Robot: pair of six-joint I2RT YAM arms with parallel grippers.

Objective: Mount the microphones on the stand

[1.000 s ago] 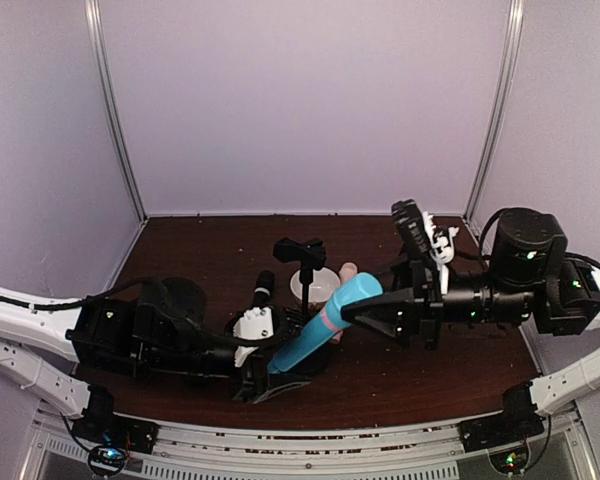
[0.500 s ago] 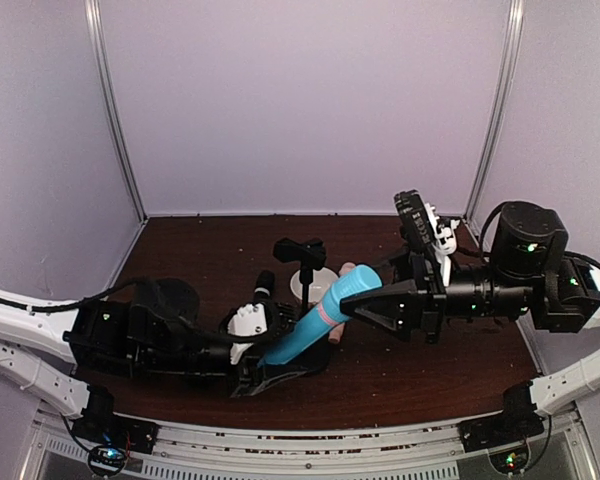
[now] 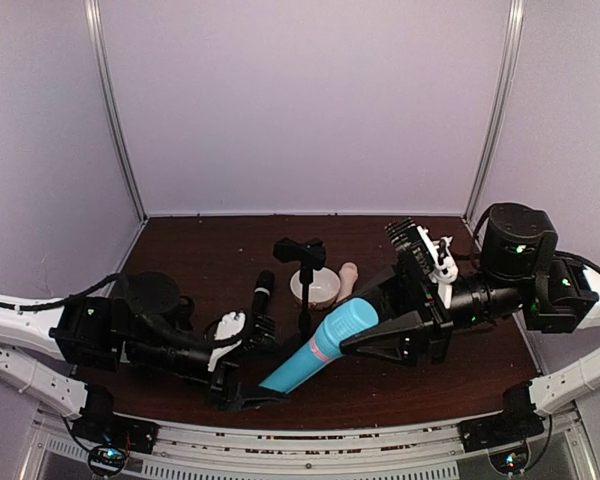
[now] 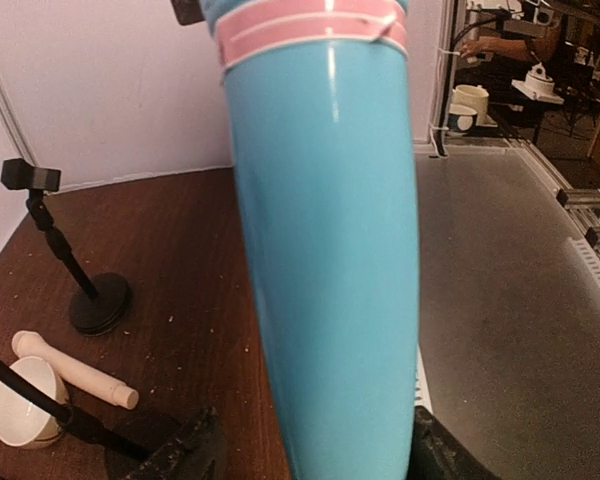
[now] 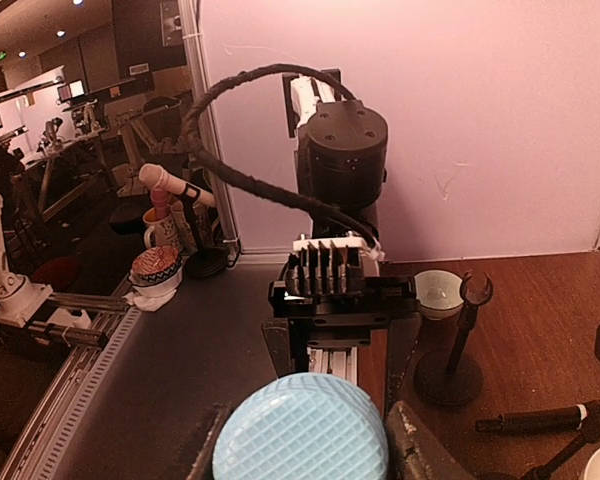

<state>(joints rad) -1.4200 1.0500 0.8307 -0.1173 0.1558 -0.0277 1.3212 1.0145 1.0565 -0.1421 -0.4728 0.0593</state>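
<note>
The light blue microphone (image 3: 315, 355) hangs slanted above the table, its grille head (image 5: 300, 445) clamped in my right gripper (image 3: 368, 322), which is shut on it. My left gripper (image 3: 255, 388) is open around its tail end (image 4: 330, 300), with a gap on one side. The black stand (image 3: 302, 255) rises behind it, its clip empty. On the table to the stand's left lies the black microphone (image 3: 263, 292). The cream-pink microphone (image 3: 348, 272) lies just right of the bowl, also seen in the left wrist view (image 4: 75, 368).
A white bowl (image 3: 315, 288) sits just behind the stand's foot. In the right wrist view a fork-topped stand (image 5: 468, 300) rises by another bowl. The table's near edge (image 3: 310, 425) runs just below my left gripper. Both arms crowd the front half.
My left gripper slid down-left to the microphone's tail, its jaws narrowing. My right gripper moved toward the table's near edge with the blue microphone.
</note>
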